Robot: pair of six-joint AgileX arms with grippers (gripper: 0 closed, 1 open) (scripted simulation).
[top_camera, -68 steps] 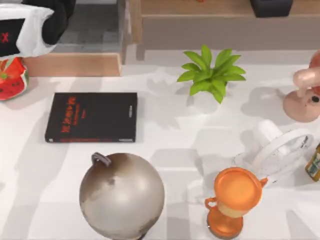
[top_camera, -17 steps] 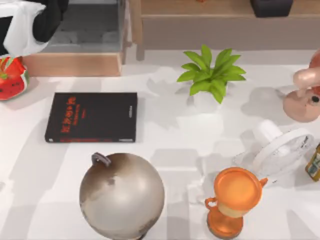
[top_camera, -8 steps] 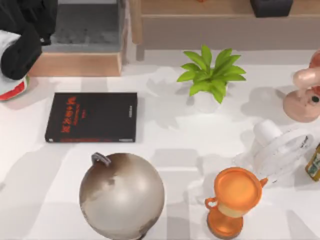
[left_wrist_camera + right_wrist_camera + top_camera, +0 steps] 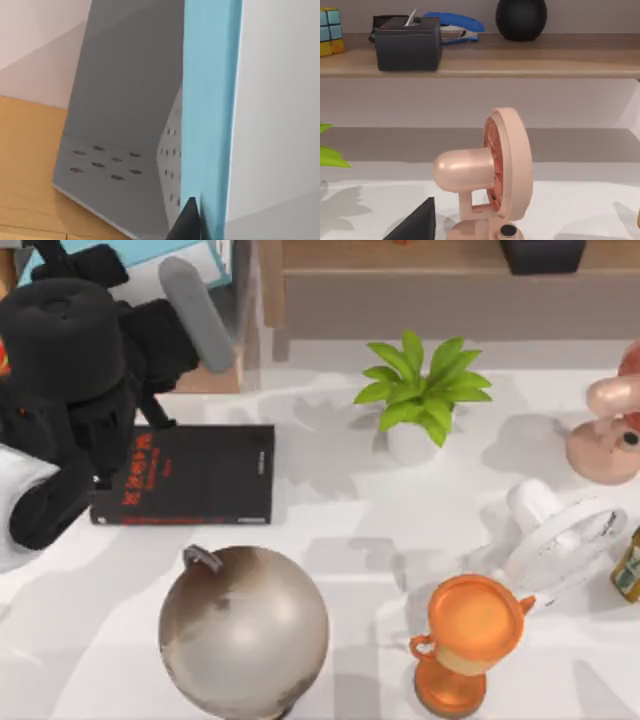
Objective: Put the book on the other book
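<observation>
The book (image 4: 210,100), light blue with white page edges, stands on edge close in the left wrist view, against a grey perforated holder (image 4: 120,125). My left gripper (image 4: 202,225) is shut on it, one dark fingertip (image 4: 187,220) pressed to the blue cover. From above, a strip of the book (image 4: 120,252) shows at the far left. The bulky black left arm (image 4: 70,370) hangs over the left end of the other book (image 4: 200,475), which is black with red lettering and lies flat on the table. My right gripper (image 4: 415,222) is parked near a pink fan (image 4: 490,170).
A globe (image 4: 243,630) stands in front of the black book. A potted plant (image 4: 420,390), an orange trophy (image 4: 470,640), a white fan (image 4: 560,540) and the pink fan (image 4: 610,430) fill the right half. A wooden shelf (image 4: 400,260) runs along the back.
My left arm has swung out from the far-left corner to above the black book's left end and looms larger. The light blue book now shows at the far left.
</observation>
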